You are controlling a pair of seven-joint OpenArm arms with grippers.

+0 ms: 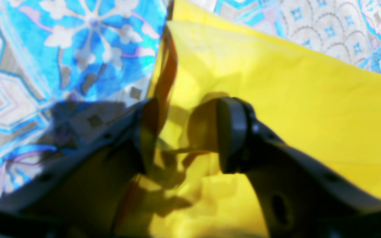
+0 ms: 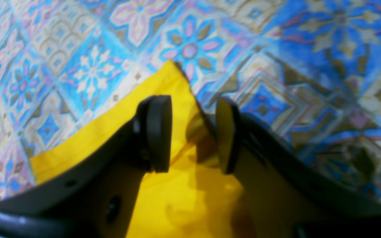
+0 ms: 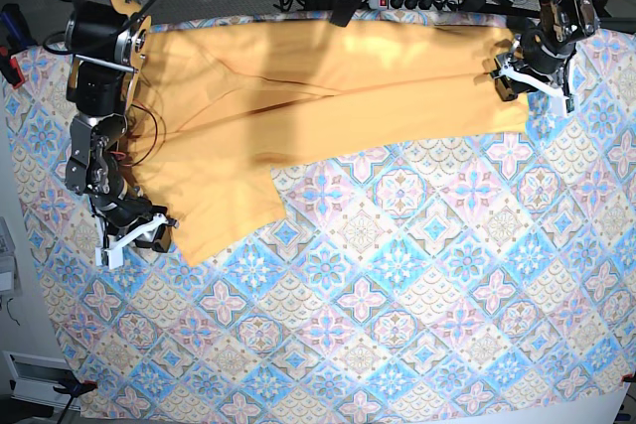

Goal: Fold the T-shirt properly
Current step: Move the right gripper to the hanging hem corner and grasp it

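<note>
Both grippers parted at the shirt's ends

The pale orange-yellow cotton T-shirt (image 3: 318, 96) lies at twelve o'clock on the blue-and-pink patterned tablecloth (image 3: 397, 285); left gripper (image 3: 530, 81) at two, right gripper (image 3: 134, 235) at nine, jaws apart over cloth edges.

I see the T-shirt (image 3: 328, 86) as a plain pale orange-yellow across the upper half of the base view; up close in both wrist views it reads a brighter yellow. The tablecloth (image 3: 397, 285) under it carries blue, pink and cream floral tiles. Both grippers' fingers (image 2: 157, 132) look dark grey to black, with white parts in the base view
</note>
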